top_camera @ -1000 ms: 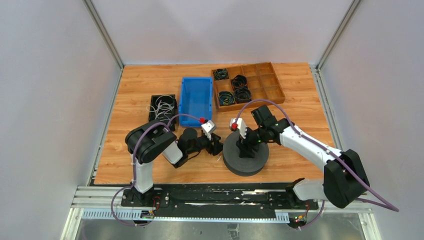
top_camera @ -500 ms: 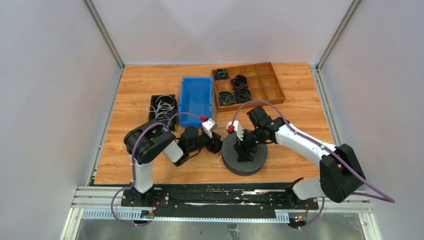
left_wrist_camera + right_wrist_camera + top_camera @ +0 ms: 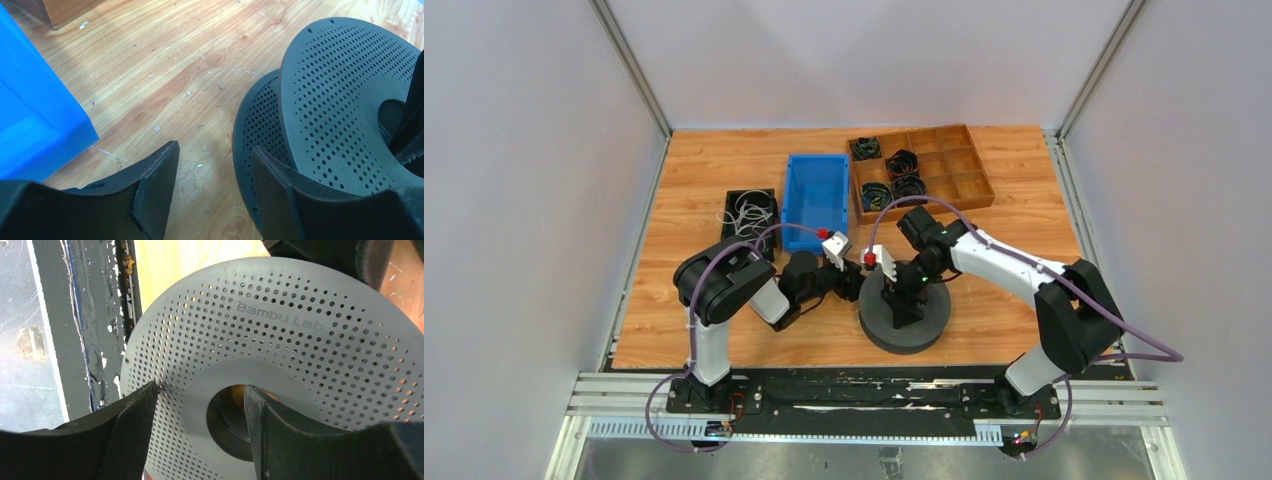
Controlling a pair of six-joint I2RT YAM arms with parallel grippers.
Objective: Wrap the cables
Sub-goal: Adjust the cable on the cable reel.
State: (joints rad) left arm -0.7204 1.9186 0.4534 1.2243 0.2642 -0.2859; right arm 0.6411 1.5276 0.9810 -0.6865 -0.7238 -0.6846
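Observation:
The cables (image 3: 746,212) are a tangle of thin whitish wire lying in a black tray (image 3: 769,194) at the left, right beside the left arm. A dark perforated spool (image 3: 904,318) lies flat near the table's front centre. My right gripper (image 3: 902,298) stands over it, open. In the right wrist view the right gripper (image 3: 202,390) has one finger at the spool's (image 3: 300,335) centre hole and the other over the flange. My left gripper (image 3: 852,284) is just left of the spool, open. In the left wrist view the left gripper (image 3: 215,155) has bare wood between its fingers, with the spool (image 3: 345,95) against its right finger.
A blue bin (image 3: 792,200) stands behind the left gripper and also shows as the blue bin (image 3: 35,110) in the left wrist view. A wooden divided box (image 3: 972,185) at the back right holds black cable coils (image 3: 894,178). The table's front rail (image 3: 95,315) lies just beyond the spool.
The right arm has swung left and the spool has slid left with it, closing the gap to the left gripper. The left arm has barely moved.

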